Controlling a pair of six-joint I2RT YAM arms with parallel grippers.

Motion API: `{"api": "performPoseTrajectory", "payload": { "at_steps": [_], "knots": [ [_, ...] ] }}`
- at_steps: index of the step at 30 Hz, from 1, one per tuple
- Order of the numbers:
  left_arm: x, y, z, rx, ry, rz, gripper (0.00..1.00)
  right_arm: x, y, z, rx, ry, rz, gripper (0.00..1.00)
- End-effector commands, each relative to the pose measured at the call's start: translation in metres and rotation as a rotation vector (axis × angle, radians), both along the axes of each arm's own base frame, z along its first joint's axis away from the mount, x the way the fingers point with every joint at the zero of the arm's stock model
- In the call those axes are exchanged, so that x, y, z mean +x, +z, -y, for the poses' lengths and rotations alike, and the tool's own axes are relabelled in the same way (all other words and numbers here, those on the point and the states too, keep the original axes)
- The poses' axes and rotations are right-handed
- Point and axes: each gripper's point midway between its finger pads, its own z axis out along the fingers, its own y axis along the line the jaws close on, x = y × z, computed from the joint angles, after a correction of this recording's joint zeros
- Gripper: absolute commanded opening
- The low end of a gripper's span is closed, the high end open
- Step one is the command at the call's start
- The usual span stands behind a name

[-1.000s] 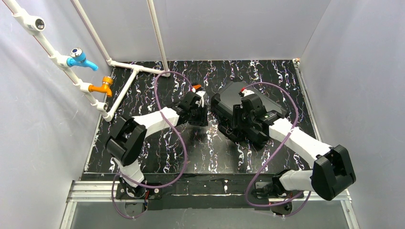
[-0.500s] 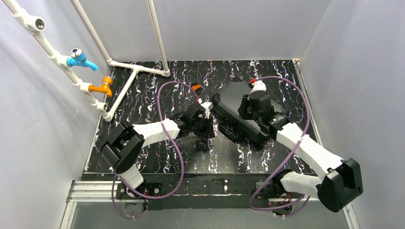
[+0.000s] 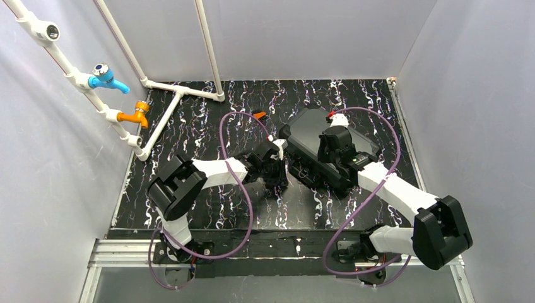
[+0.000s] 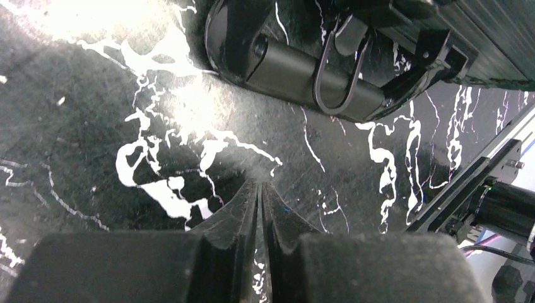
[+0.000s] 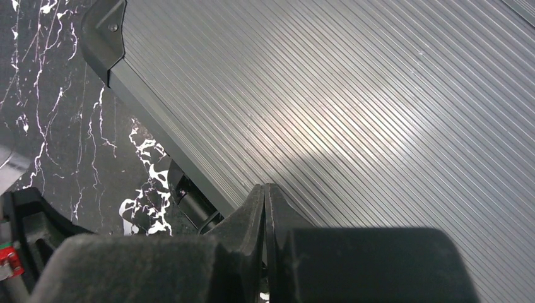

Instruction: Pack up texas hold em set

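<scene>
The black case (image 3: 307, 128) lies closed on the marbled table (image 3: 208, 202), right of centre, turned at an angle. No cards or chips show.

The left gripper (image 3: 277, 169) sits low over the table just beside the case's near-left edge. In its wrist view its 2 fingers (image 4: 243, 208) are pressed almost together, gripping nothing, and point at the case's handle (image 4: 296, 72), which is near but apart from them.

The right gripper (image 3: 330, 140) hangs over the ribbed lid (image 5: 353, 107). Its fingers (image 5: 252, 205) are also pinched shut and empty. I cannot tell if the tips touch the lid.

2 taps, blue (image 3: 104, 77) and orange (image 3: 135, 115), sit on white pipes (image 3: 158, 123) at the far left.
</scene>
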Motion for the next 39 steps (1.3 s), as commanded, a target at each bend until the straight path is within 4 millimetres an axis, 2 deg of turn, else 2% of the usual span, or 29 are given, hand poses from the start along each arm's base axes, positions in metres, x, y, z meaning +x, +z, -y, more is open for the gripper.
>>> {"api": "performPoseTrajectory", "payload": {
  "at_steps": [1,6,13,17,23,30,39],
  "knots": [
    [0.010,0.009,0.020,-0.059,0.003,0.010,0.05,-0.028,-0.044,0.019,-0.080,-0.004,-0.138,0.09],
    [0.016,0.007,0.028,-0.072,0.011,0.009,0.03,-0.034,-0.054,0.020,-0.084,0.002,-0.160,0.09],
    [0.024,-0.004,0.041,-0.099,0.033,-0.013,0.02,-0.038,-0.057,0.020,-0.081,0.009,-0.169,0.08],
    [0.027,-0.004,0.052,-0.126,0.025,-0.014,0.01,-0.039,-0.058,0.022,-0.088,0.005,-0.173,0.08],
    [0.030,-0.003,0.057,-0.137,0.029,-0.009,0.01,-0.040,-0.061,0.023,-0.093,0.007,-0.179,0.08],
    [0.035,0.015,0.067,-0.175,0.000,0.022,0.02,-0.040,-0.064,0.022,-0.095,0.009,-0.189,0.08],
    [0.032,0.036,0.076,-0.215,-0.023,0.044,0.02,-0.040,-0.064,0.022,-0.098,0.009,-0.191,0.08]
  ]
}}
